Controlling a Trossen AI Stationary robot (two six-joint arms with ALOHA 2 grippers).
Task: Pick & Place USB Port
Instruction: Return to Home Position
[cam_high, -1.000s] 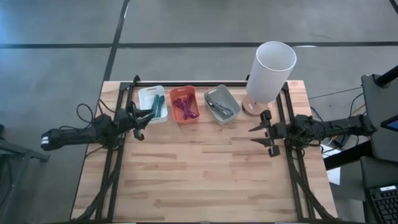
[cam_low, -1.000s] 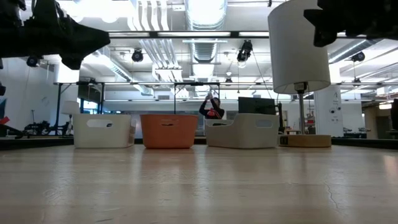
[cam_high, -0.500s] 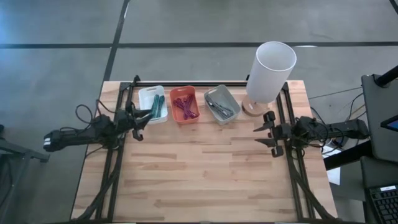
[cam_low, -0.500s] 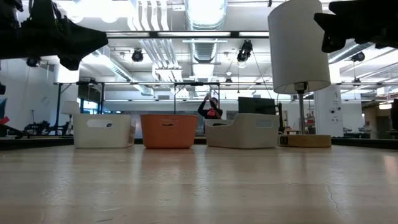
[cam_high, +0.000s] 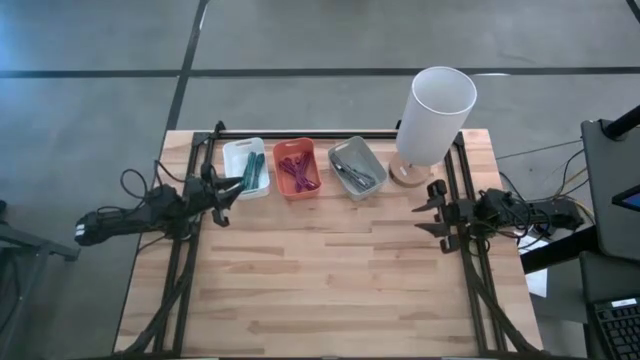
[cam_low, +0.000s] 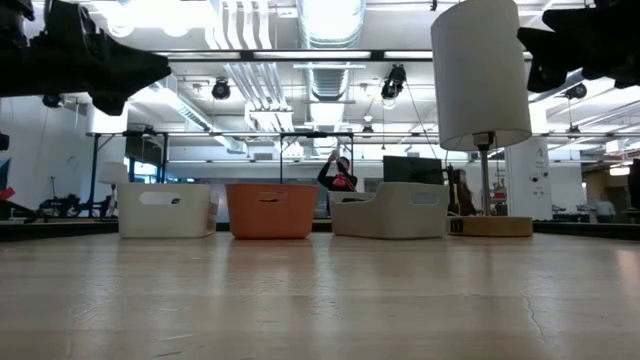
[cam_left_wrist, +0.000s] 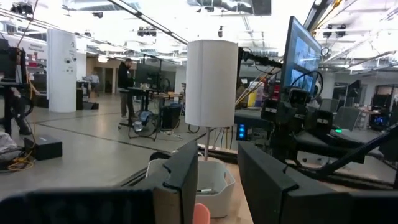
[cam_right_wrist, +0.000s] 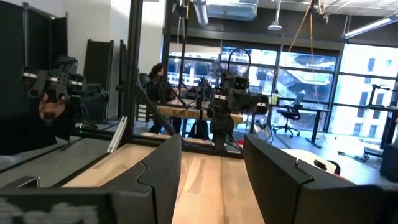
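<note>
Teal-green USB cables (cam_high: 256, 170) lie in the white bin (cam_high: 233, 152), far left on worktop (cam_high: 320, 285). Left pincer (cam_high: 232, 200) just beside the bin, near side: fingers apart, empty. Right pincer (cam_high: 420, 218) by right edge, near lamp (cam_high: 436, 110): fingers apart, empty.

The wooden table (cam_high: 330, 290) carries white bin (cam_high: 235, 165), orange bin (cam_high: 296, 144), grey bin (cam_high: 350, 143) and lamp (cam_high: 438, 110).

Both arms matt black, slim jointed tubes. Left arm (cam_high: 150, 210), mid-left of the high view: pale patch at its far-left end, thin black cable loops along it. Right arm (cam_high: 515, 208), mid-right: same build, cables trailing off right. Left gripper (cam_left_wrist: 217, 152) and right gripper (cam_right_wrist: 212, 144): broad flat black fingers, angled edges.
</note>
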